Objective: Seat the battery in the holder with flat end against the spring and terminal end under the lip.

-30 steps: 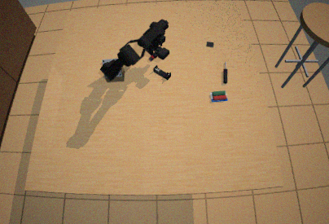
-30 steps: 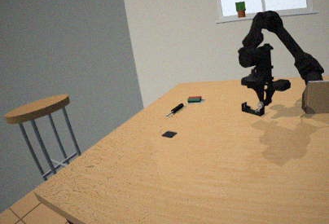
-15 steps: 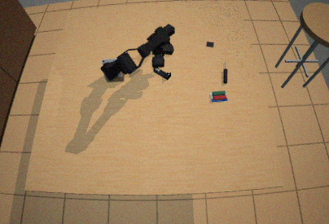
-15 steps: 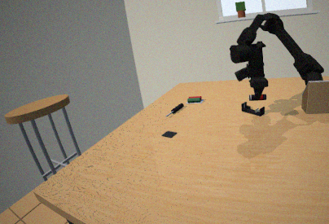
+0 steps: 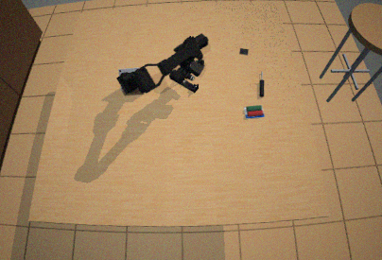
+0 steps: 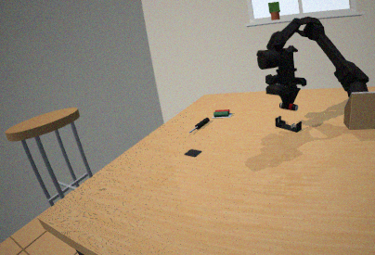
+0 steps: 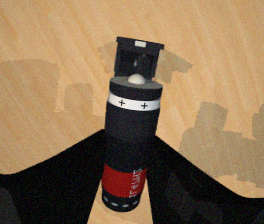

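My gripper (image 6: 289, 105) (image 7: 128, 139) is shut on the battery (image 6: 290, 107) (image 7: 126, 181), a dark cylinder with a red band and a white ring with plus marks. In the wrist view its terminal end points up the picture, towards the holder. The black holder (image 5: 193, 87) (image 6: 290, 127) (image 7: 139, 56) stands on the table below the battery. The exterior view shows a gap between them, so the battery hangs above the holder, apart from it. The battery hides much of the holder in the wrist view. The arm partly covers the holder in the top view, where the fingertips are hard to make out.
A small tray with a green cylinder (image 5: 253, 108) (image 6: 221, 114) and a red cylinder (image 5: 255, 113) lies away from the arm. A screwdriver (image 5: 262, 88) (image 6: 201, 122) and a dark square (image 5: 244, 52) (image 6: 193, 152) lie nearby. A box (image 6: 363, 112) stands by the arm's base.
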### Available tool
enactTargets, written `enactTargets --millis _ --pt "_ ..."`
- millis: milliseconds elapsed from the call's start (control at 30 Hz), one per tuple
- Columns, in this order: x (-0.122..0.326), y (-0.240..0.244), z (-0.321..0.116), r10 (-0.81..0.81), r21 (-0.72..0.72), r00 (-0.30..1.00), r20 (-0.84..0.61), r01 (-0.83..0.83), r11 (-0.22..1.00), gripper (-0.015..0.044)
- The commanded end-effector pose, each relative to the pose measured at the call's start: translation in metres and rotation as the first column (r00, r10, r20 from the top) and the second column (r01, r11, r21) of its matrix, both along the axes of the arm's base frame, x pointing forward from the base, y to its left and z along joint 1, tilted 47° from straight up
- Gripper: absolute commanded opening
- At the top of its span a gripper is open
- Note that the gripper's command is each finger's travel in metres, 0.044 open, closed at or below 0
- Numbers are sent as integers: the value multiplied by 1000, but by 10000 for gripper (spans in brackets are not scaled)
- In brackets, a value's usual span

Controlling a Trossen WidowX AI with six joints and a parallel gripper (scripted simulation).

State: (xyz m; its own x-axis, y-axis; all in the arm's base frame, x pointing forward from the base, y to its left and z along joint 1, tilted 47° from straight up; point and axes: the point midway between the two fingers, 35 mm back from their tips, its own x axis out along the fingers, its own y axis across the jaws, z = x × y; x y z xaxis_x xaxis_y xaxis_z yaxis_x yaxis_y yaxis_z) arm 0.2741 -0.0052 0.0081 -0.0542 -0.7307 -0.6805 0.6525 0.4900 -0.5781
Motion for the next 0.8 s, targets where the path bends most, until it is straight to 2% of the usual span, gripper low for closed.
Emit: enactTargets --millis 0,767 --pt "4 0 4 -24 -6 999 37 24 1000 80" --pt "6 -33 -19 155 -172 977 149 -128 977 80"
